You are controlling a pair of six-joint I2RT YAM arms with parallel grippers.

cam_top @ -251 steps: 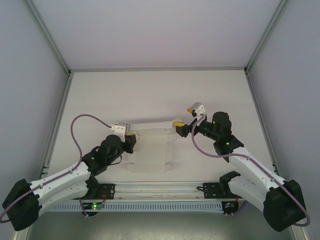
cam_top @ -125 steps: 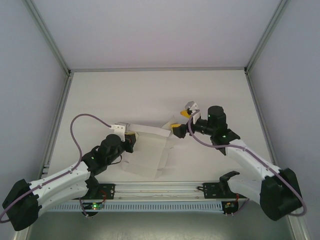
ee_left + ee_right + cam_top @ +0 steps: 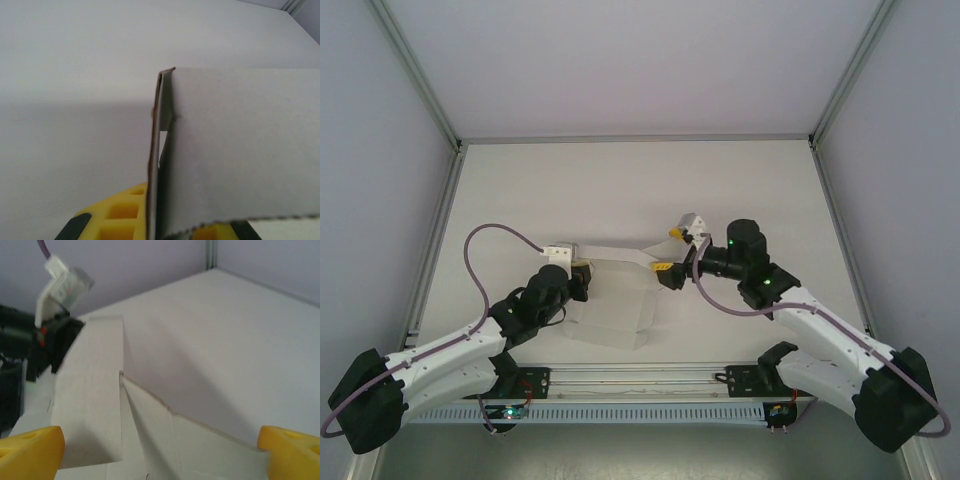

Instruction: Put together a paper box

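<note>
The paper box (image 3: 613,305), white creased card partly folded with one flap raised, was found centrally on the surface (image 3: 570,190). Its left edge was clamped in the left claw (image 3: 582,270); the right claw (image 3: 669,251) was held wide at its right end.

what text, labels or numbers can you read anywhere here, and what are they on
None can be read.
The box is blank white card in every view.
The white camera block on the left arm is blurred in the right wrist view, so any marking on it is unreadable.
</note>
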